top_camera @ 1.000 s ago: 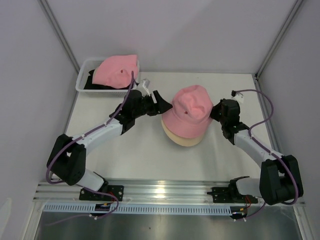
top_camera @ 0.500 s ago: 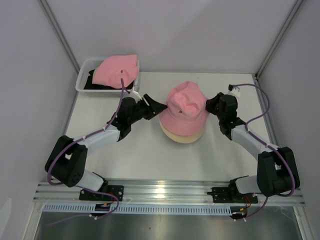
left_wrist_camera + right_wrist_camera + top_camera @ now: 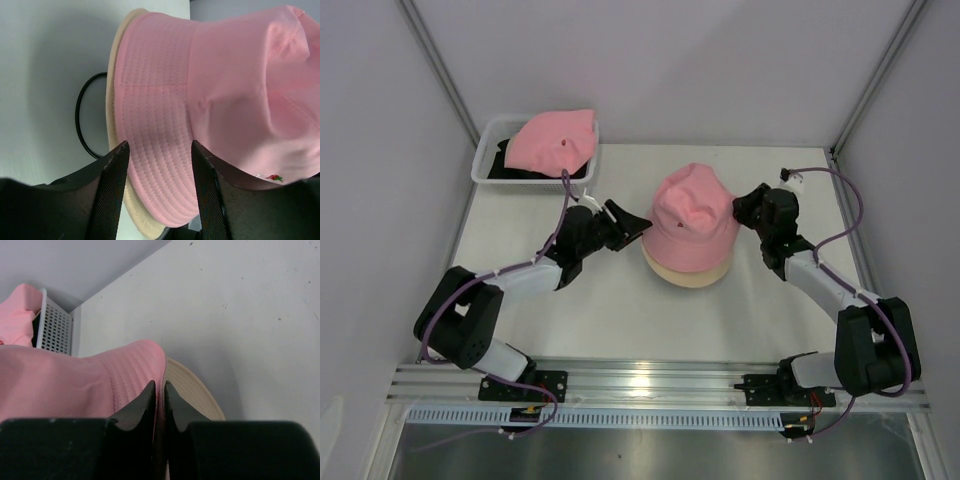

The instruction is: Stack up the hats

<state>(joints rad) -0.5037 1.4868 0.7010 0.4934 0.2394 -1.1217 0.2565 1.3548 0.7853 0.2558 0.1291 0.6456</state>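
A pink hat (image 3: 692, 218) sits on top of a cream hat (image 3: 688, 274) in the middle of the table. My left gripper (image 3: 632, 220) is open at the pink hat's left brim; the left wrist view shows the brim (image 3: 160, 165) between its spread fingers, not pinched. My right gripper (image 3: 748, 207) is shut on the pink hat's right brim (image 3: 145, 370), with the cream brim (image 3: 192, 395) below it. Another pink hat (image 3: 552, 140) lies over a black hat (image 3: 505, 165) in the white basket (image 3: 482, 160).
A black wire loop (image 3: 82, 117) lies on the table under the cream hat's left side. Grey walls and metal posts close in the back and sides. The arm bases' rail (image 3: 650, 385) runs along the near edge.
The pink hat and the cream hat have shifted slightly back and left together. My left gripper has moved down and partly closed its jaws. My right gripper has moved slightly up and back.
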